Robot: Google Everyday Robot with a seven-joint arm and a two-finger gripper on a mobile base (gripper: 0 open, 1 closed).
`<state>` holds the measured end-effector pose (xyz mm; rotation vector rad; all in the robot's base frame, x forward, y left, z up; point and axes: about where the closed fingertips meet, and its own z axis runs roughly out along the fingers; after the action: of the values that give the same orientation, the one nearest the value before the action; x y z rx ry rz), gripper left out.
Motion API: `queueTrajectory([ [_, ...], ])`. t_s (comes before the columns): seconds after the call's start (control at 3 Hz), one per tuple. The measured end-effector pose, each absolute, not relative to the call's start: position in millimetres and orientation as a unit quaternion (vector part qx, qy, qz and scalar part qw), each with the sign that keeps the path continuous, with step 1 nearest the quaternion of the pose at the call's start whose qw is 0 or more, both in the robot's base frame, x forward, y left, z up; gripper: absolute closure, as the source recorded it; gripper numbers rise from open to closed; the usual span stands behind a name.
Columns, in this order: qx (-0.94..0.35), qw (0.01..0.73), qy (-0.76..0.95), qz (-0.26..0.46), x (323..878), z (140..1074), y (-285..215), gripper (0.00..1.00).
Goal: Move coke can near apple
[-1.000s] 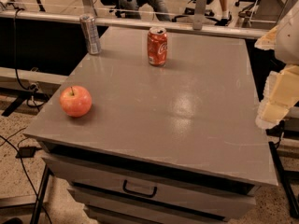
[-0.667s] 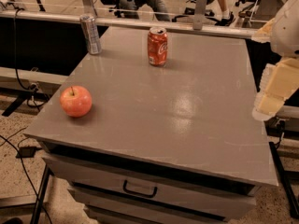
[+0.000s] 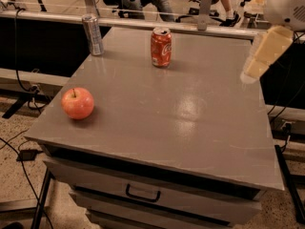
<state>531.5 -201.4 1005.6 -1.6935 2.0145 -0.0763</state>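
Coke can [image 3: 161, 47] noted at far edge of counter [image 3: 190, 137], apple [image 3: 77, 103] near front-left corner. Claw [image 3: 253, 69] held above right edge, judged pre-approach; it is spread wide.

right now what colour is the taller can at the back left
The slim can is silver-grey, camera view; gripper hangs at right.

A: What finishes are you seeing?
B: Your tabletop [image 3: 190, 128] is smooth grey, semi-gloss, with a glare patch mid-surface. The coke can [image 3: 161, 47] is glossy painted metal with a silver top. The apple [image 3: 77, 103] is smooth with a faint sheen. The gripper [image 3: 251, 72], above the right edge, looks like pale matt plastic.
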Motion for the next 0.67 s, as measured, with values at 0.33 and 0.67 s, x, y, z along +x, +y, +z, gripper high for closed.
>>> queueTrajectory([
  [0.33,-0.61,0.308,0.73,0.016,566,1000,-188,0.0],
  [0.67,-0.585,0.374,0.719,0.035,588,1014,-173,0.0],
])
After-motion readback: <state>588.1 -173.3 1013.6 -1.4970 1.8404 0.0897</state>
